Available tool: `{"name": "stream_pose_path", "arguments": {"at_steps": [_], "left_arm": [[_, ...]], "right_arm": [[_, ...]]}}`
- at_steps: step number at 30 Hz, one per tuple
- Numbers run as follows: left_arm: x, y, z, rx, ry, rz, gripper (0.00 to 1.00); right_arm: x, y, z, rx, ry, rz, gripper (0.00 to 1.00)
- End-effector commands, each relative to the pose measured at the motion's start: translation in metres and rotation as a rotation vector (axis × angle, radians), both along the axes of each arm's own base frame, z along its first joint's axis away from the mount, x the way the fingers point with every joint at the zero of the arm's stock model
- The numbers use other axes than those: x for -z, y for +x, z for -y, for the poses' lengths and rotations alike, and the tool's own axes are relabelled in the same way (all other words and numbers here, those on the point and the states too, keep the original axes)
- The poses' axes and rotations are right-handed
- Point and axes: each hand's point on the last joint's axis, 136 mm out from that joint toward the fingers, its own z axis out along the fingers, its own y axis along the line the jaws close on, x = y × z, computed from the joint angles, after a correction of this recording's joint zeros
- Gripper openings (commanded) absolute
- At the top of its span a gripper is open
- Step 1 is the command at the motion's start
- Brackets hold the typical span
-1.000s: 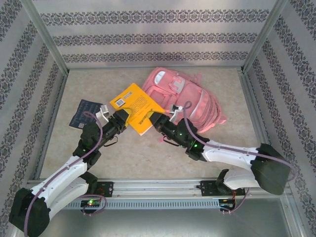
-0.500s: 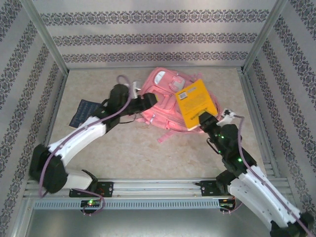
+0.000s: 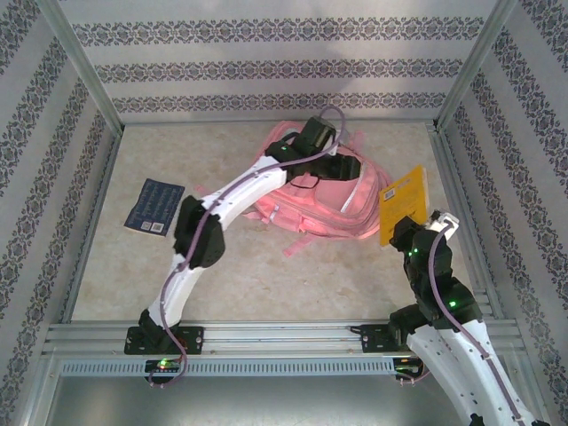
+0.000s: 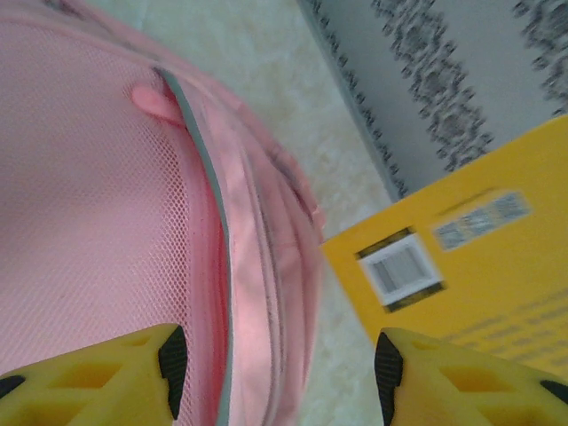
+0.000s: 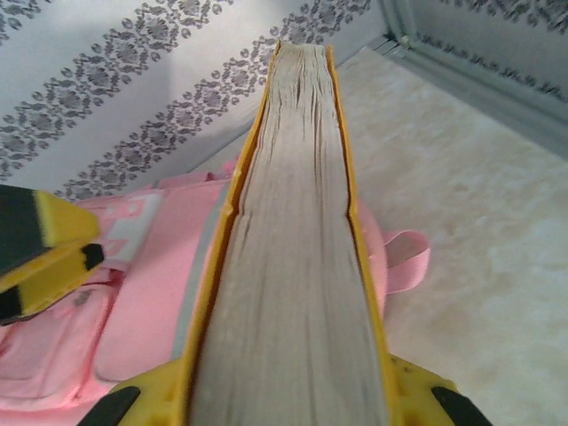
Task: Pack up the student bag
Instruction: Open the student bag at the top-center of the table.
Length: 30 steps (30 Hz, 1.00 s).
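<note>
Pink fabric first: seen from above, the bag (image 3: 328,213) is lying on the table, the left claw (image 3: 342,170) is hanging over it, the right claw (image 3: 404,232) is pinching a yellow book (image 3: 401,200) just right of it, and a dark booklet (image 3: 154,206) is lying well left of it. At the left wrist, the claw (image 4: 275,364) is standing spread astride the bag's zip edge, gripping nothing. At the right wrist, the claw (image 5: 275,404) is clamping the book edge-up beside the bag. Packing is looking barely begun: neither item is inside yet
</note>
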Motion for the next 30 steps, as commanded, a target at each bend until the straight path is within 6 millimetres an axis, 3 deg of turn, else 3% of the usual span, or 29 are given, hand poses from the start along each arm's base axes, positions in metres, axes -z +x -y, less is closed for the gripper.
{"name": "stream_pose_path", "arguments": {"at_steps": [1,9,15,21,24,28,30], "left_arm": [[0.022,-0.016,0.011,0.076,0.091,-0.046,0.59],[0.051,-0.009,0.035,0.09,0.029,-0.116,0.54],[0.054,-0.019,0.048,0.126,0.002,-0.128,0.44],[0.053,-0.025,0.052,0.141,0.013,-0.113,0.36],[0.064,-0.029,0.054,0.147,0.025,-0.136,0.34],[0.086,-0.025,0.049,0.127,0.075,-0.147,0.39],[0.094,-0.023,0.046,0.115,0.101,-0.149,0.3]], "right_arm": [[-0.035,-0.002,0.016,0.062,-0.066,0.096,0.0],[-0.031,-0.002,0.018,0.05,-0.082,0.084,0.0],[-0.02,0.002,0.016,0.036,-0.054,0.062,0.0],[-0.01,0.005,0.012,0.021,-0.007,0.046,0.0],[-0.009,0.006,0.011,0.016,0.013,0.042,0.0],[-0.011,0.006,0.009,0.004,0.031,0.043,0.0],[-0.013,0.005,0.007,-0.004,0.04,0.045,0.0]]}}
